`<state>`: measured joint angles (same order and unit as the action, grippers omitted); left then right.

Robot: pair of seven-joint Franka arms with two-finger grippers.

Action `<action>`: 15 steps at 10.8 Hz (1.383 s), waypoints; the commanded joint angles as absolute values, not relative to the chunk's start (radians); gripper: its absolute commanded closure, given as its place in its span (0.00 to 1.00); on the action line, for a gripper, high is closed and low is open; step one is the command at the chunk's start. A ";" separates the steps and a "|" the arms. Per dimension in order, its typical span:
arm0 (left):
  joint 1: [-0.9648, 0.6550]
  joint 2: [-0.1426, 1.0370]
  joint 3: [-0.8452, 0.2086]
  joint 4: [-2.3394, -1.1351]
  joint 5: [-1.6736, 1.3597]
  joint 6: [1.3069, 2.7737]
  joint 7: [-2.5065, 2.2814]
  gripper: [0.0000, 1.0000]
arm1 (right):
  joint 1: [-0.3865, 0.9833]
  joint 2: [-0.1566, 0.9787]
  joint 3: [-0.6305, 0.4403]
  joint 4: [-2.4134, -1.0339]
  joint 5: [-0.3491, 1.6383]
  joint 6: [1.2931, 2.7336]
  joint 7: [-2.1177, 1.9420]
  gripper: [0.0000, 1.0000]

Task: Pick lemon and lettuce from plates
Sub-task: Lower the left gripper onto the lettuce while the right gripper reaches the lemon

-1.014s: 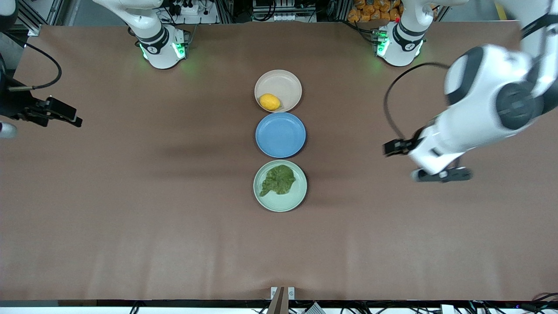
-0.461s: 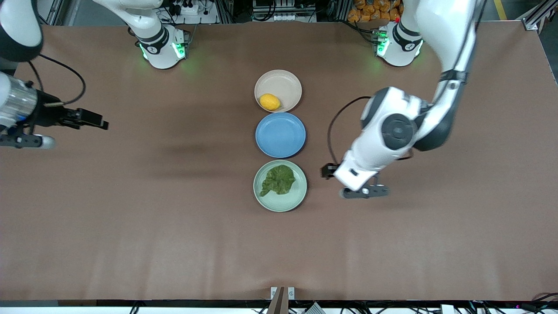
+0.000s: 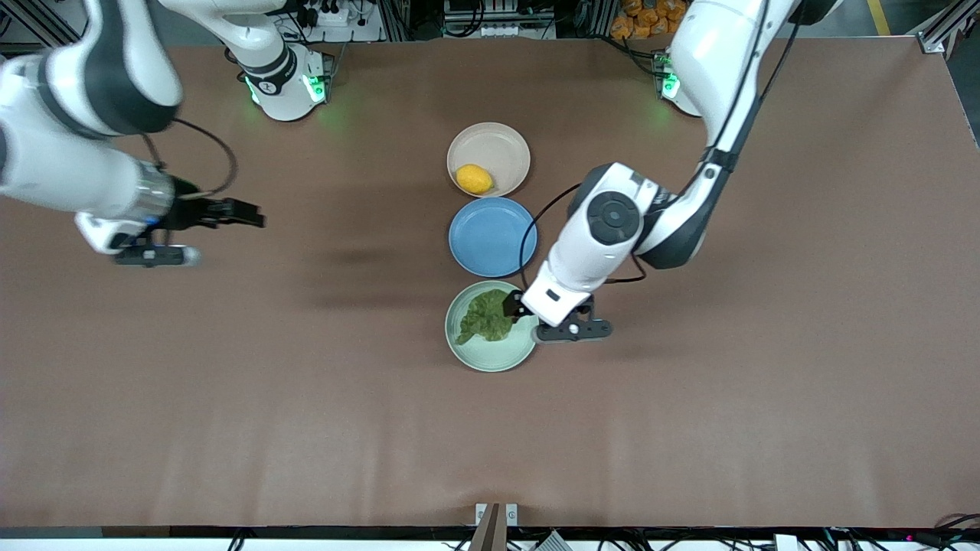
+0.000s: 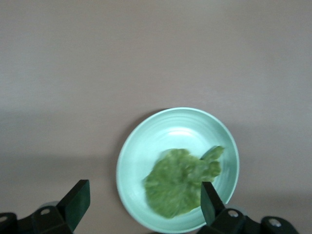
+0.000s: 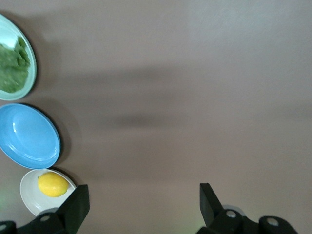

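My left gripper [image 3: 511, 306] hangs wide open, empty, over the lettuce [image 3: 488, 315].

No readable writing. My right gripper [image 3: 249, 220], open and empty, hangs over bare table [image 3: 230, 383]; its wrist view shows the lemon [image 5: 52, 184].

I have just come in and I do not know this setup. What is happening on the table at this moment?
Two robot arms are going for food on plates. The left gripper is open over the mint green plate, well above the lettuce. The right gripper, also open, is over bare table toward the right arm's end. The lemon lies untouched on the beige plate. The blue plate between them holds nothing.
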<state>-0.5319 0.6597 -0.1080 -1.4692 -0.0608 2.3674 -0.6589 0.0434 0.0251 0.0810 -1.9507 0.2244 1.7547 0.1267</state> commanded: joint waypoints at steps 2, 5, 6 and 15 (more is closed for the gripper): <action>-0.601 0.753 -0.094 -1.465 0.077 2.538 -0.695 0.00 | 0.146 0.029 0.078 -2.048 0.314 1.790 0.227 0.00; -0.627 0.758 -0.092 -1.573 0.196 2.687 -0.695 0.00 | 0.260 0.060 0.078 -2.107 0.350 1.891 0.305 0.00; -0.641 0.761 -0.092 -1.583 0.221 2.694 -0.696 0.00 | 0.322 0.063 0.078 -2.143 0.350 1.951 0.363 0.00; -0.678 0.851 -0.075 -1.569 0.287 2.730 -0.704 0.28 | 0.674 0.168 0.077 -2.229 0.482 2.130 0.550 0.00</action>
<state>-0.6650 0.8395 -0.0936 -1.5817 0.2539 2.7123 -0.6721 0.5603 0.1305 0.0837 -2.2195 0.4577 2.0526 0.5171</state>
